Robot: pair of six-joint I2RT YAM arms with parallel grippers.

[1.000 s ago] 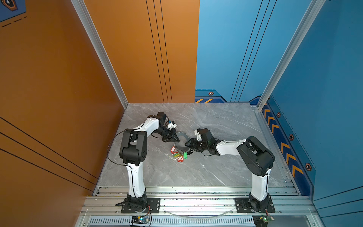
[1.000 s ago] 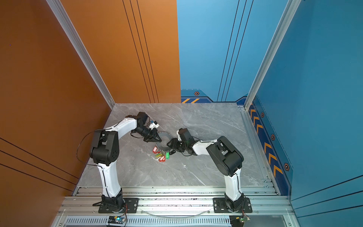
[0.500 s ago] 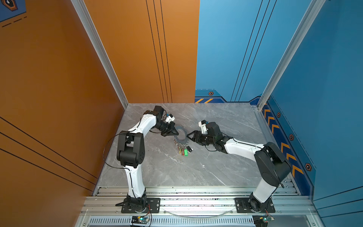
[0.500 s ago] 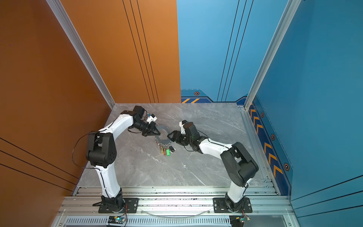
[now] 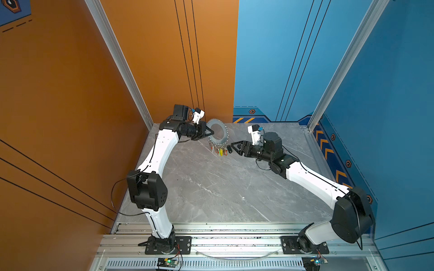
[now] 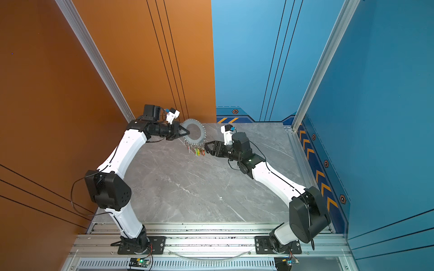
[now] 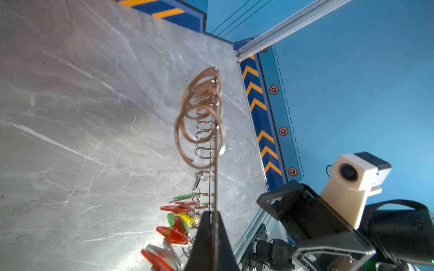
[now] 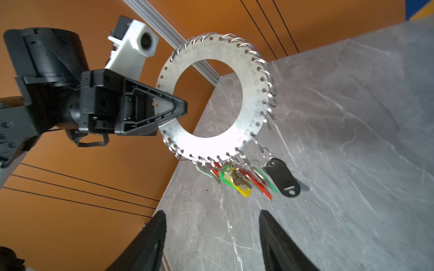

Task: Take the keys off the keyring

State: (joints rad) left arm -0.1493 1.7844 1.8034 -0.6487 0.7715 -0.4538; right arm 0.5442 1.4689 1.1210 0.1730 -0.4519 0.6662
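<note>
The table (image 5: 211, 192) is a grey slab with white marble veining

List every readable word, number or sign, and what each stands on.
"30": stamped by a rim hole on the flat silver metal keyring disc, right wrist view.
"31": same disc, next hole.
"32": same.
"33": same.
"34": same.
Other stamped numbers on the disc: too blurred to read.
Black oval plastic key tag: white bar, no text.
Blue wall trim: orange chevrons, hexagon badges, no words.
</note>
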